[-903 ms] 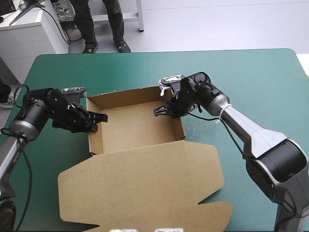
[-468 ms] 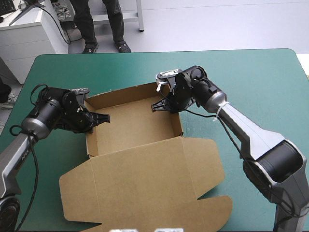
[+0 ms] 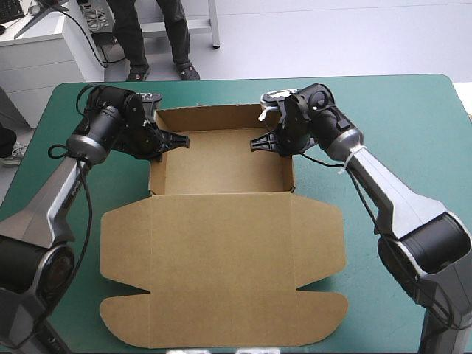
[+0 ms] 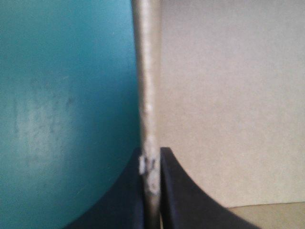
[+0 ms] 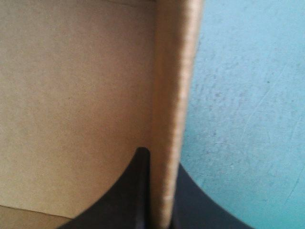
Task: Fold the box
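The brown box (image 3: 221, 171) stands as an open tray at the table's far middle, its lid (image 3: 221, 265) lying flat toward the near edge. My left gripper (image 3: 179, 141) is shut on the tray's left wall (image 4: 147, 95), one finger inside and one outside. My right gripper (image 3: 258, 142) is shut on the right wall (image 5: 174, 95) in the same way. In both wrist views the wall's edge runs straight up between the black fingers (image 4: 181, 191), with the box floor (image 5: 71, 95) on one side and teal-green cover on the other.
Teal-green cover (image 3: 413, 133) lies bare to the right and left of the box. The lid's flaps reach close to the table's near edge.
Both grippers, holding the side walls, carried the box toward the far edge and turned it square to the table. The left arm swung far forward.
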You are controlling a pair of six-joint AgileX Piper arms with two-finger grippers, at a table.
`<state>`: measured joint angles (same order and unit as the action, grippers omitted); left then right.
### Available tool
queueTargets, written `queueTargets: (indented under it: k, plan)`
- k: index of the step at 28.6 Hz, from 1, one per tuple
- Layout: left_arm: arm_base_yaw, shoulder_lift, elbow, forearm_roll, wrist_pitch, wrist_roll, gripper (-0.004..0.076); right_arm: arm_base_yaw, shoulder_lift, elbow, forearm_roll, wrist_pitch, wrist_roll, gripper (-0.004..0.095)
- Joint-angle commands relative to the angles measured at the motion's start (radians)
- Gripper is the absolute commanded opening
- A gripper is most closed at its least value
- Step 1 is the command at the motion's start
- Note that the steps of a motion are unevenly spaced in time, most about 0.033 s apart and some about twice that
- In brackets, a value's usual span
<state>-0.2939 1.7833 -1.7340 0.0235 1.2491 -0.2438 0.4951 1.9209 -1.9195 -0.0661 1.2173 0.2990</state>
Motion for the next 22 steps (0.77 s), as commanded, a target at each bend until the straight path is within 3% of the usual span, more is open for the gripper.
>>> queueTargets:
  k: [1,9,22]
  plan:
    - [-0.007,0.03,-0.095,-0.032,0.045,0.017,-0.0008,-0.041,-0.063,-0.001,0.029,0.034,-0.041,-0.0019]
    - [-0.053,0.155,-0.103,-0.095,0.039,0.067,-0.0008,-0.117,-0.012,0.083,0.066,0.032,-0.068,-0.0018]
    - [-0.084,0.197,-0.103,-0.071,0.006,0.147,-0.0007,-0.119,0.055,0.035,0.038,0.033,-0.095,0.0003]
